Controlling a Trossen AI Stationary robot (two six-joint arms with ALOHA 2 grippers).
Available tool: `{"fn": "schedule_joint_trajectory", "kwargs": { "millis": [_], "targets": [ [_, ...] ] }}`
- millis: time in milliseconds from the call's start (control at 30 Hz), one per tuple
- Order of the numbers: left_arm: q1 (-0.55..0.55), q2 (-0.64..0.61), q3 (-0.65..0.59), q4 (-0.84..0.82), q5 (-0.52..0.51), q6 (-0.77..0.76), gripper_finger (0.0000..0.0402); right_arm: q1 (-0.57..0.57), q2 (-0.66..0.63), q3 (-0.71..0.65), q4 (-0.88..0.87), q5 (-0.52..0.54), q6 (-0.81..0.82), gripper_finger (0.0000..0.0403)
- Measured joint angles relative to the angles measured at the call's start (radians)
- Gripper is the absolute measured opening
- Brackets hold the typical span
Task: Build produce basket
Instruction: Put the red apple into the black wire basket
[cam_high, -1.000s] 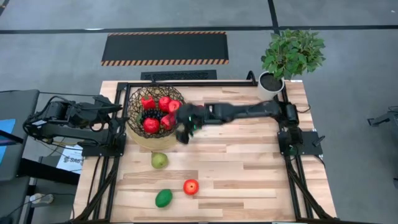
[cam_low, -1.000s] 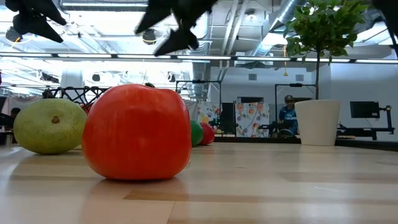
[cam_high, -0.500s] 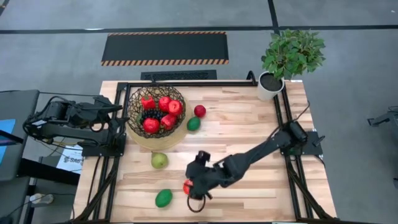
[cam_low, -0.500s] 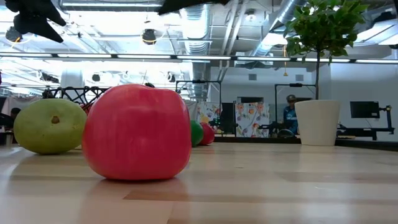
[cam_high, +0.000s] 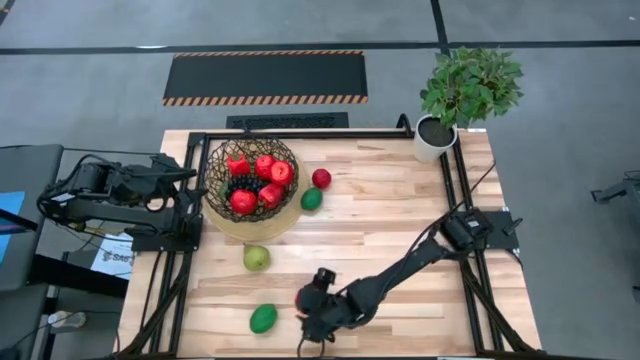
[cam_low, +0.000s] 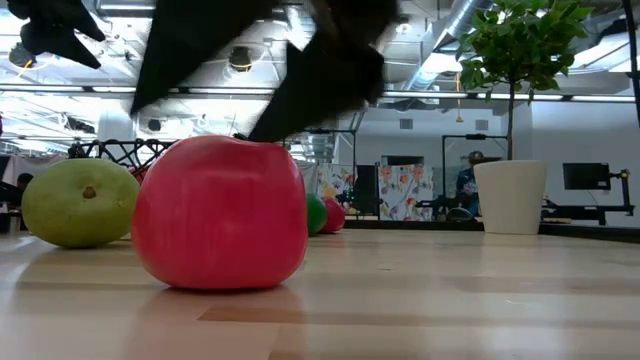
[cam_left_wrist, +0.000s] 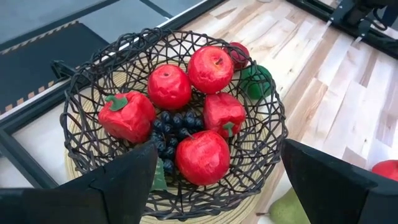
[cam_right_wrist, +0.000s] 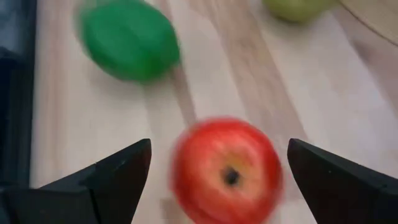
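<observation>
The dark open-weave basket (cam_high: 252, 185) stands at the table's far left and holds red apples, red peppers and a dark grape bunch (cam_left_wrist: 168, 130). A red apple (cam_right_wrist: 227, 171) lies near the table's near edge. My right gripper (cam_right_wrist: 219, 149) is open just above it, one finger on each side; it also shows in the high view (cam_high: 312, 318). A green oval (cam_high: 263, 319) lies to the apple's left and a pear (cam_high: 257, 258) farther back. Another red apple (cam_high: 321, 178) and another green oval (cam_high: 312, 198) lie to the right of the basket. My left gripper (cam_left_wrist: 217, 155) is open and empty beside the basket's left side.
A potted plant in a white pot (cam_high: 437, 135) stands at the far right corner. Black frame rails (cam_high: 320, 133) run along the table's far, left and right edges. Bare wood lies across the table's middle and right. A person (cam_low: 463, 185) shows in the room beyond.
My right gripper has swung from beside the basket's right side toward the table's near edge, then come down over the red apple lying there. The fruits and the basket have stayed where they were.
</observation>
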Motion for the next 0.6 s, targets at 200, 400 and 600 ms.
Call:
{"fn": "schedule_joint_trajectory", "kwargs": {
  "millis": [200,400,600],
  "targets": [
    [0.0,-0.001,0.0,-0.001,0.004,-0.025,0.033,0.001,0.077,0.002,0.021,0.049,0.039,0.0394],
    [0.0,-0.001,0.0,-0.012,0.01,-0.044,0.033,0.004,0.103,0.002,0.01,0.057,0.063,0.0385],
    [0.0,-0.001,0.0,-0.013,0.01,-0.044,0.033,0.008,0.099,0.002,-0.012,0.061,0.059,0.0356]
  ]
}}
